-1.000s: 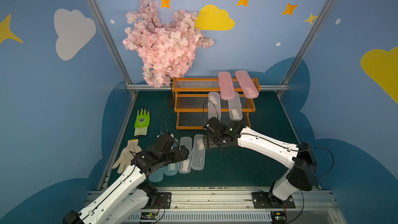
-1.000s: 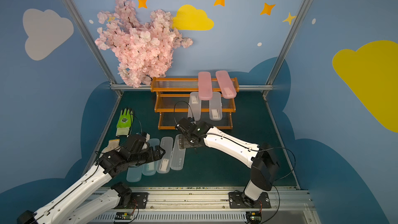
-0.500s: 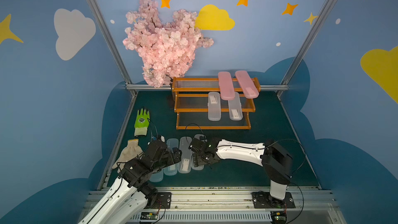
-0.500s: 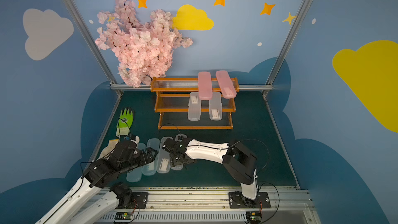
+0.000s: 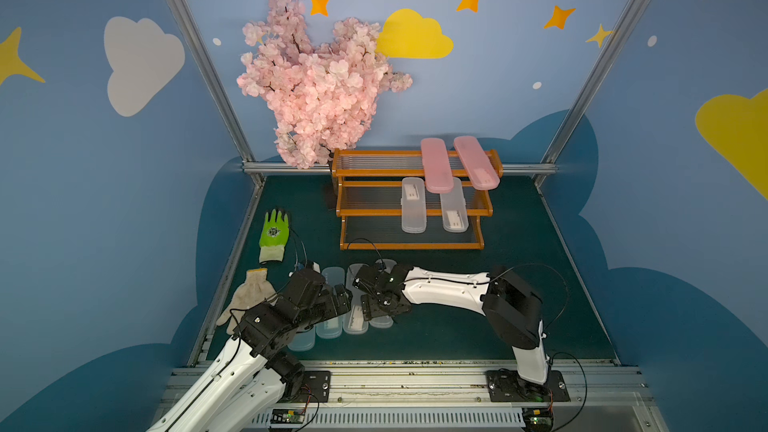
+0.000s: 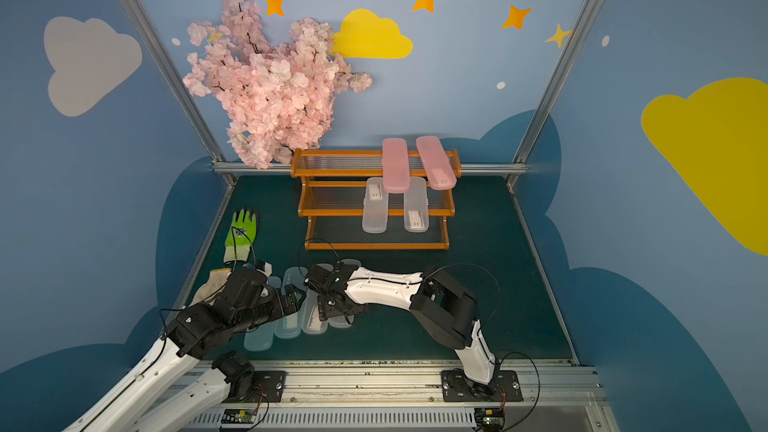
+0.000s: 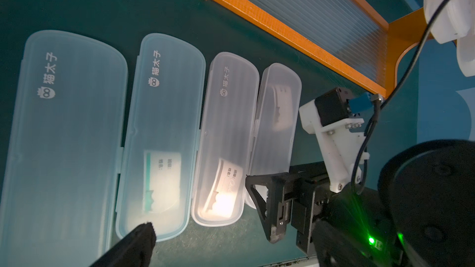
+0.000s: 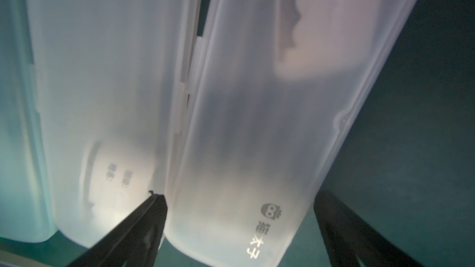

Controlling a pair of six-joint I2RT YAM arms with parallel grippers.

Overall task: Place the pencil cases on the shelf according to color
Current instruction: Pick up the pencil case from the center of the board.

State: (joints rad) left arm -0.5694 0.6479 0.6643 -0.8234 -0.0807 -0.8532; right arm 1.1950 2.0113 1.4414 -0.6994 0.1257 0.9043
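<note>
The shelf holds two pink pencil cases on its top tier and two clear ones on the middle tier. On the green floor lie two pale blue cases and two clear cases side by side. My right gripper is open and straddles the near end of the outermost clear case, one finger in the gap beside its neighbour. My left gripper hovers open over the blue cases; both of its fingertips show in the left wrist view.
A green glove and a beige glove lie along the left wall. A pink blossom tree stands left of the shelf at the back. The two grippers are close together above the row of cases.
The right arm swung from in front of the shelf down to the floor row and now straddles the outermost clear case. The left arm drew back slightly.
</note>
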